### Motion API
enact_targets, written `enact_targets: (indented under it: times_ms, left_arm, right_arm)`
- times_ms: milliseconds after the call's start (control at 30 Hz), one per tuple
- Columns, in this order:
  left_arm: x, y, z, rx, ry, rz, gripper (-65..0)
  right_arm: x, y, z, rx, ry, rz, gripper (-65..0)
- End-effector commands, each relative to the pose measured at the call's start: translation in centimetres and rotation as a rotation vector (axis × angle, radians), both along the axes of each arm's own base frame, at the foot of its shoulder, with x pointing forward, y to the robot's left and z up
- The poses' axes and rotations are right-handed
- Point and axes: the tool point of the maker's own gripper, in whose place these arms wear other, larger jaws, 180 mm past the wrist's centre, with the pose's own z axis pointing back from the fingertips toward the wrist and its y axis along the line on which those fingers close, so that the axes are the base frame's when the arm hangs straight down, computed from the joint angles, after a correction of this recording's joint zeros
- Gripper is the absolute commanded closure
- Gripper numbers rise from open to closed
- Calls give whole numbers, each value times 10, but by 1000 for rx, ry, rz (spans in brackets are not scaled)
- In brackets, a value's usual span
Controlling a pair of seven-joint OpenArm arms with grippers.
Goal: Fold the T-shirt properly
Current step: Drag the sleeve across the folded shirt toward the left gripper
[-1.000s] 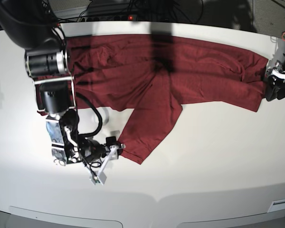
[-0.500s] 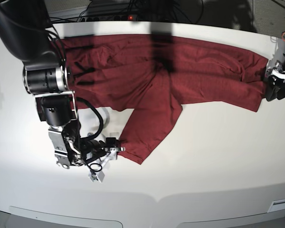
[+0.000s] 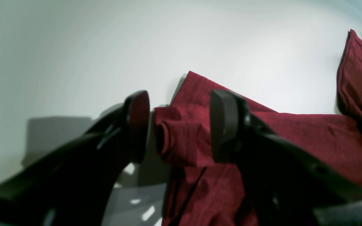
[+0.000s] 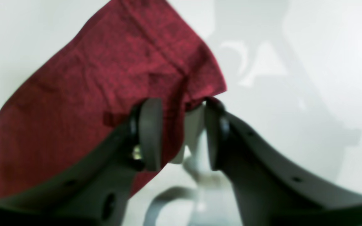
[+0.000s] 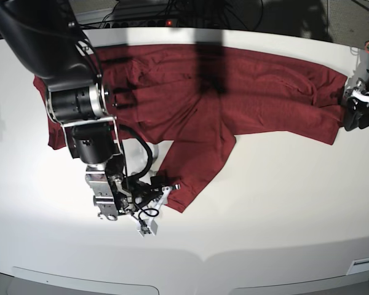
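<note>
The T-shirt (image 5: 234, 92) is dark red and lies spread across the far half of the white table, one long sleeve reaching toward the front. My right gripper (image 5: 167, 193) sits at that sleeve's cuff (image 4: 156, 62). Its jaws (image 4: 182, 131) stand a little apart, with the cuff's hem edge at their tips and table showing through the gap. My left gripper (image 5: 352, 114) is at the shirt's right end. In the left wrist view it (image 3: 181, 125) is part open, with a bunched roll of fabric (image 3: 181, 144) between the fingers, untouched by either pad.
The table (image 5: 264, 203) is white and curves toward the front edge. Cables and a power strip (image 5: 172, 21) run along the back edge. The right arm's black body (image 5: 80, 104) overhangs the shirt's left part.
The right arm has slid right along the table to the sleeve cuff, and its jaws have narrowed around the hem. The left arm has not moved.
</note>
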Motion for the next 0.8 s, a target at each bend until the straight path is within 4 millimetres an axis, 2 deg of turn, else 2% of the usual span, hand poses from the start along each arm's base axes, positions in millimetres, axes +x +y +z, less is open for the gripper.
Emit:
enact_targets:
  times_ms: [0,133,267,333,433,633,700,767]
  left_arm:
    - [8,7,18,15,-56,-1,-303]
    - [8,7,18,16,-56,-2,-303]
    - [8,8,17,21,-53,-3,-303]
    - [8,8,17,22,-52,-4,-303]
    - [8,8,18,22,-53,-4,-303]
    - [7,8,14,49,-38,-13,-303]
    - [6,9,12,68,-28,-20,-303]
    - [5,9,11,77,-26,-21,-303]
  right_arm:
    - [9,0,10,-15,-24,12,-157]
    - [5,0,4,-10,-16,9,0]
    - [23,9,20,40,-104,-5,0]
    - [26,27,32,93,-116,42,0]
    - [16,72,50,175,-97,204,0]
    - [-4,145,68,216,-47,330,0]
    - [-7,143,64,203,-29,337,0]
    - [-13,154,68,274,-7,331,0]
